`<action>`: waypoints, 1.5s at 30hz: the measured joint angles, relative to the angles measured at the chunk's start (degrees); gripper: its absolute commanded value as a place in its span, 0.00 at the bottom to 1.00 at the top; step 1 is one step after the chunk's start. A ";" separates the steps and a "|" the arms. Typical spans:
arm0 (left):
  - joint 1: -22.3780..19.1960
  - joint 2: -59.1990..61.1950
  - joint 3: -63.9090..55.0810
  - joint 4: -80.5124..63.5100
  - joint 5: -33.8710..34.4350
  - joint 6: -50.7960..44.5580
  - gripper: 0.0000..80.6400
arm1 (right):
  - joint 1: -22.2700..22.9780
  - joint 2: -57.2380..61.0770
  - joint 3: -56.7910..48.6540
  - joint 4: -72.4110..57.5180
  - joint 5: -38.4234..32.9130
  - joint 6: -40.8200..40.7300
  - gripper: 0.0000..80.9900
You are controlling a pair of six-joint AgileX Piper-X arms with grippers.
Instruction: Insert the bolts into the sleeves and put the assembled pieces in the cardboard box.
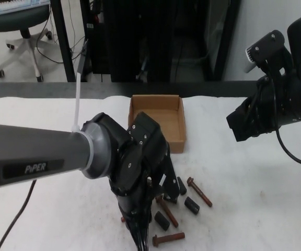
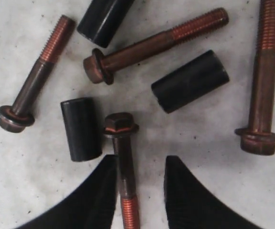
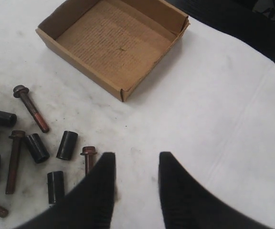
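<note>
Step in hand, by judgement: picking up a bolt. The left end effector [image 2: 140,164], released, straddles the shank of a bolt [image 2: 122,157] lying on the surface [image 2: 199,143], with a sleeve [image 2: 81,129] just beside it. The next move calls for clenching squarely on that shank. The right end effector [image 3: 136,162] hovers released near the loose parts, and the box [image 3: 80,65] beyond holds no pieces yet.

One cardboard box [image 3: 113,43], five black sleeves [image 3: 67,144], four bolts [image 3: 30,107], and perhaps a fifth, half cut off.
</note>
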 measured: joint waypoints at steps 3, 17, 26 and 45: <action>0.00 0.00 -0.51 -0.24 -0.49 0.00 0.39 | 0.00 0.00 0.00 0.00 0.00 0.00 0.37; 0.00 0.00 -0.82 -1.87 0.90 -4.33 0.39 | 0.00 0.00 0.00 0.00 1.67 0.00 0.37; 0.00 1.04 -0.90 -1.54 2.70 -4.29 0.39 | 0.00 0.00 0.00 0.00 2.14 0.00 0.37; 0.00 3.27 -1.26 -2.78 1.83 -1.93 0.16 | 0.00 0.00 0.00 0.31 2.76 0.00 0.37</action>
